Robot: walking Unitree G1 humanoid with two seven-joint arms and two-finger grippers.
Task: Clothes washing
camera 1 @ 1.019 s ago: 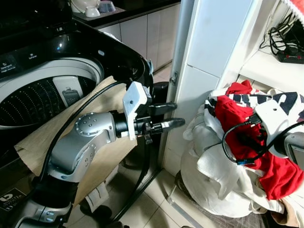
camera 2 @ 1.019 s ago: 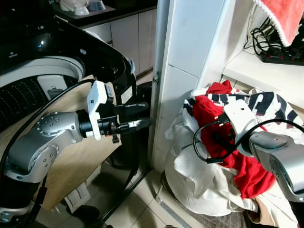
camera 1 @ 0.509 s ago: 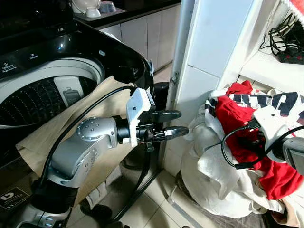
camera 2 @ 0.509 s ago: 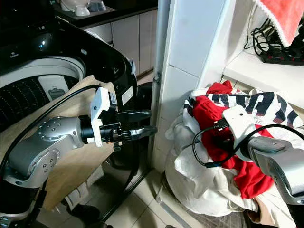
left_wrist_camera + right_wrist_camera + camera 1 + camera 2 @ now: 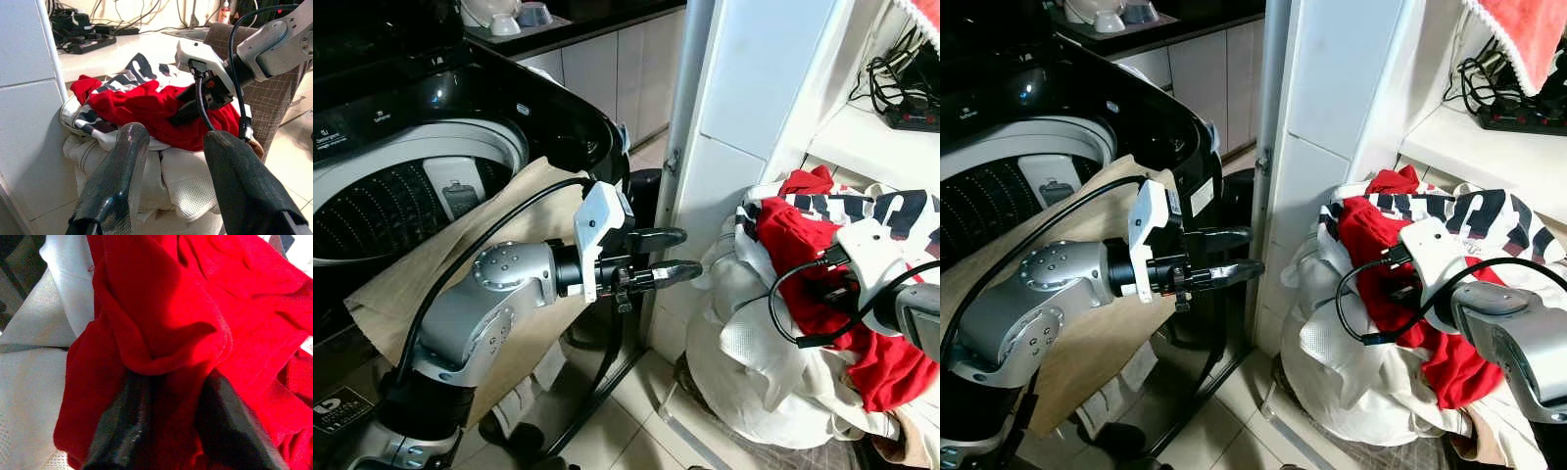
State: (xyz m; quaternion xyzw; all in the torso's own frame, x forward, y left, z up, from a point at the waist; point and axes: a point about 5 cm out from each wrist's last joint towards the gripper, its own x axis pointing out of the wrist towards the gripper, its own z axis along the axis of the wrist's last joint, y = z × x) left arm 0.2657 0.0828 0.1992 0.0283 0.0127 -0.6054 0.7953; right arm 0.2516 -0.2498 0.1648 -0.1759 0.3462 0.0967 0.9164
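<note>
Red garment [image 5: 822,294]: lies on top of a heaped pile of laundry [image 5: 754,372] at the robot's right, beside a white tiled wall [image 5: 744,147]. Partly overlaid by a black-and-white striped garment [image 5: 862,208] at the far side of the heap; white and cream cloth, some of it mesh, makes up the lower bulk of the heap.

Right gripper [image 5: 168,426]: buried in the red garment, its two black fingers [image 5: 122,431] set a little apart with a fold of the red cloth bunched between them and over them. In the right wrist view the cloth sits in the gap, pinched there. A black cable loops from the wrist over the white laundry.

Left gripper [image 5: 668,253]: held in the air between the washing machine and the heap, pointing toward the laundry, fingers spread and holding nothing. The left wrist view looks along both fingers at the red garment and the right arm's white wrist housing [image 5: 205,61].

Washing machine [image 5: 460,108]: black top-loader at the robot's left, lid up, perforated drum [image 5: 382,211] exposed. A tan cloth [image 5: 499,294] drapes over its front rim and hangs down.

Shelf [image 5: 881,132]: above the heap, carrying a power strip [image 5: 913,116] and tangled black cables.

Floor [image 5: 636,421]: pale tile.
</note>
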